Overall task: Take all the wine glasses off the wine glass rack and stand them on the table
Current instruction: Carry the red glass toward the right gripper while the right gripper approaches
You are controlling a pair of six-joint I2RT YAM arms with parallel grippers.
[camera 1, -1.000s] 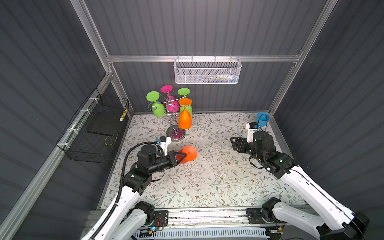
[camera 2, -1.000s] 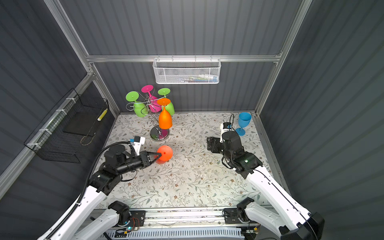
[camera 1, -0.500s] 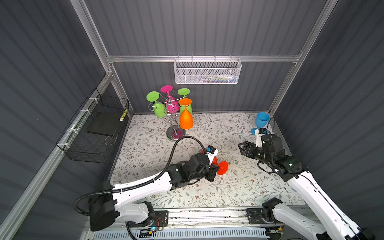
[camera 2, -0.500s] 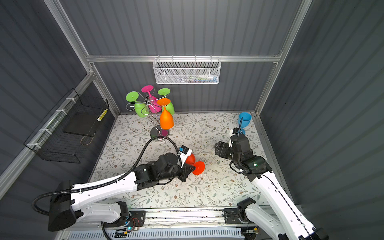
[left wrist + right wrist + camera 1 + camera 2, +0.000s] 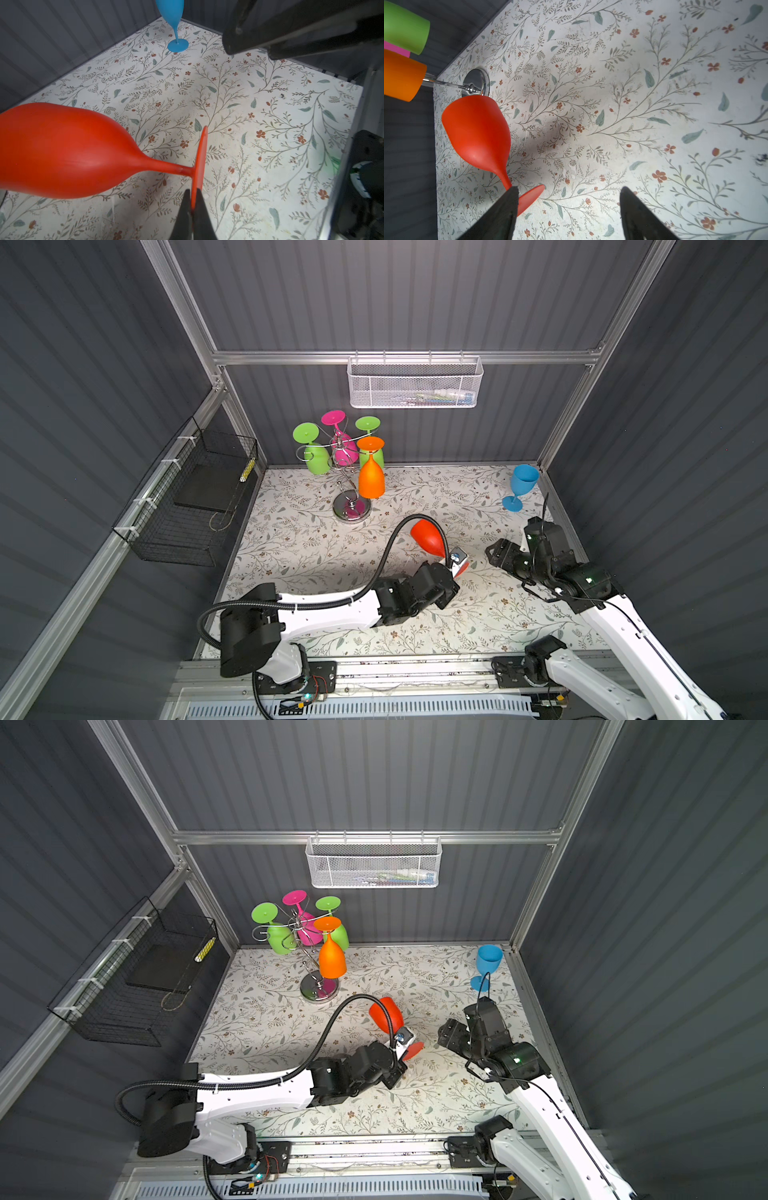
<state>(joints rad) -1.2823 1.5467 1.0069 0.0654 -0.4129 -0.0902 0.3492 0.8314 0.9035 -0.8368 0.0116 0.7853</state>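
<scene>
Inspection note, current state:

- Change observed: a second ago I had the left gripper (image 5: pixel 192 195) close to the wine glass rack (image 5: pixel 351 508). It has since swung across the bench (image 5: pixel 311 556) to the right-centre, carrying the red wine glass (image 5: pixel 428 539) with it.
- Left jaws: clenched on the rim of the glass's foot, pinched edge-on as the left wrist view shows. The glass lies tilted nearly on its side with its bowl pointing back toward the rack, and it appears clear of the bench.
- Right gripper (image 5: pixel 569 191): jaws spread wide, grasping nothing. In the right wrist view the foot of the red glass shows just beside one finger.
- Rack: the orange glass (image 5: pixel 371 479), a pink one and two green ones hang on it. A blue glass (image 5: pixel 523 479) stands upright at the far right corner.

Assessment: the red glass is well apart from the rack, so the removal itself looks done. What remains, I judge, is a set-down or a handover to the waiting right jaws. A pinch on the thin foot is a weak hold, so the glass could pivot
</scene>
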